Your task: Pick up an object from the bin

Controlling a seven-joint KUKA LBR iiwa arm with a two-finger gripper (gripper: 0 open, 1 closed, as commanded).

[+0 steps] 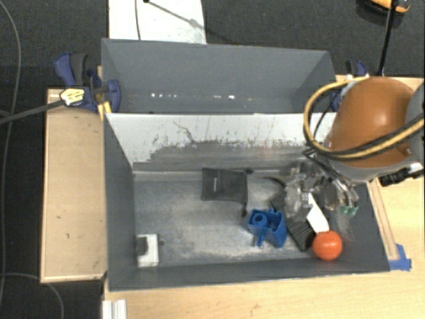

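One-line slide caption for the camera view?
Gripper in the bin's right side, beside a blue piece, black brush and orange ball.

Scuffed matt grey metal bin [178, 234], glossy blue plastic piece [267, 226], smooth orange ball [327, 245], matt black block [224, 184].

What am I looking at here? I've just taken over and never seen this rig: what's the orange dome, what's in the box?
One camera looks down into a grey metal bin from above, slightly sideways. The orange dome is a cover on the robot arm, reaching in from the right; its metal tool end hangs low over the bin's right part. Nearest it lie a black brush with white handle, a blue plastic piece and an orange ball. A dark square block sits mid-bin, a small white block front left. Whether anything is held cannot be told.
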